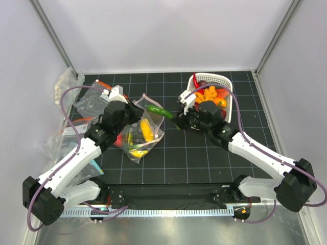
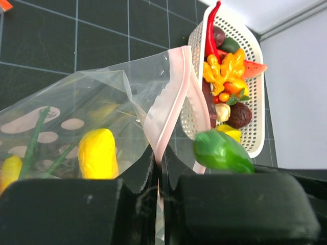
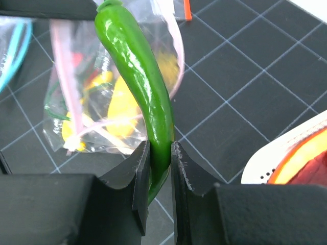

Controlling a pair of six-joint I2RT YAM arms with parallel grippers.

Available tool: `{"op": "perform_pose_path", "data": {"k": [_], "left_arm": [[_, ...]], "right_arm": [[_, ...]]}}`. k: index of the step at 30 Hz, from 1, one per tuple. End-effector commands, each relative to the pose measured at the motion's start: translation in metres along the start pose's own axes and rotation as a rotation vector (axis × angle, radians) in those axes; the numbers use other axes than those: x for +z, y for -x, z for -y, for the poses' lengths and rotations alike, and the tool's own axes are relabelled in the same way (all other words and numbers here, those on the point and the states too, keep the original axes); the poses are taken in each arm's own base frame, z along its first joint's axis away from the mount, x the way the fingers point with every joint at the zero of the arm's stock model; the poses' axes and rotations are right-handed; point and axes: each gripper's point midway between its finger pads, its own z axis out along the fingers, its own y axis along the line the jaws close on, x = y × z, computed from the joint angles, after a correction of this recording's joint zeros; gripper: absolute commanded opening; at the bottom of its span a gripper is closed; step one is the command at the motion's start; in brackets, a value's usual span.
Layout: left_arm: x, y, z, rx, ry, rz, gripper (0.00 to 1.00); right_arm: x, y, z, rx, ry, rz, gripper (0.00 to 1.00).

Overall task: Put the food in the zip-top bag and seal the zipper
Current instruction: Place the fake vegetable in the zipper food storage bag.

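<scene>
My left jaws pinch shut on the zipper (image 2: 171, 102) of the zip-top bag (image 2: 117, 87); yellow food (image 2: 97, 153) lies inside. My right jaws clamp a green pepper (image 3: 140, 71) at its mouth; the basket (image 1: 213, 78) holds more.

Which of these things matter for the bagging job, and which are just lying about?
Job:
- zip-top bag, its pink zipper pinched by the left gripper
- green chili held in the right gripper
- yellow food already bagged
- remaining food in the white basket

Lying about:
- spare clear bags at the table's left edge
</scene>
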Motion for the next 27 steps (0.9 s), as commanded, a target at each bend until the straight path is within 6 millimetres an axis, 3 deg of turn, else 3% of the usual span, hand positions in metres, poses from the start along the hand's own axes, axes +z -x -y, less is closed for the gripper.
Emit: {"op": "perform_pose_path", "data": {"k": [1, 9, 18, 27], "left_arm": [[-0.01, 0.021, 0.004, 0.005, -0.02, 0.088, 0.07], [-0.003, 0.011, 0.029, 0.089, -0.067, 0.035, 0.05], [-0.002, -0.017, 0.059, 0.352, -0.007, 0.037, 0.03], [-0.005, -0.049, 0.098, 0.365, -0.227, -0.123, 0.05]], "right_arm": [[0.003, 0.013, 0.005, -0.028, -0.037, -0.011, 0.17], [0.019, -0.002, 0.011, -0.075, -0.107, -0.116, 0.15], [0.024, -0.008, 0.003, -0.094, -0.092, -0.152, 0.15], [0.025, -0.004, -0.006, -0.086, -0.05, -0.114, 0.16]]}}
